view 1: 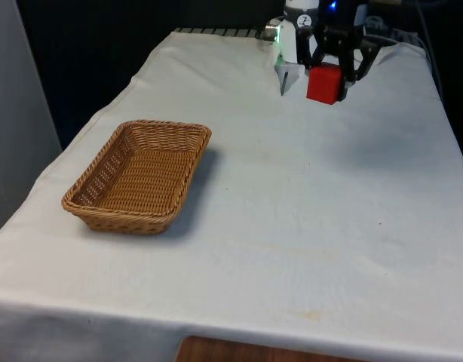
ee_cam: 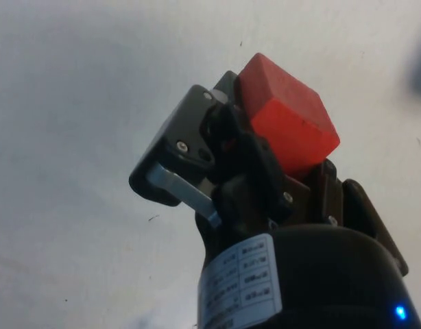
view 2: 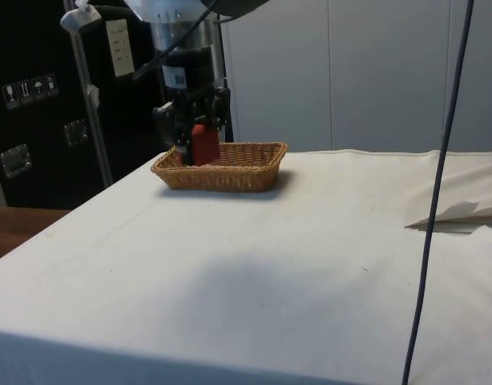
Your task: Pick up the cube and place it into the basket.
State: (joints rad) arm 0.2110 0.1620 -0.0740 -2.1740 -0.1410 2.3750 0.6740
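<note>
A red cube (view 1: 325, 83) hangs in the air above the white cloth, with my black gripper (view 1: 334, 80) shut on it midway along the table, towards the front view's right. In the side view the red cube (view 2: 204, 143) and the gripper (view 2: 199, 136) appear in front of the basket (view 2: 230, 172). The wrist view has the red cube (ee_cam: 286, 116) pinched between the fingers (ee_cam: 186, 147), cloth beneath. The brown wicker basket (view 1: 103, 211) rests on the cloth at the front view's left, well apart from the gripper, and nothing lies in it.
A fold of white cloth (view 1: 289, 75) stands up near the robot's base. A dark cable (view 2: 438, 192) hangs down across the side view's right. Wide bare cloth (view 1: 307, 211) lies between the gripper and the basket.
</note>
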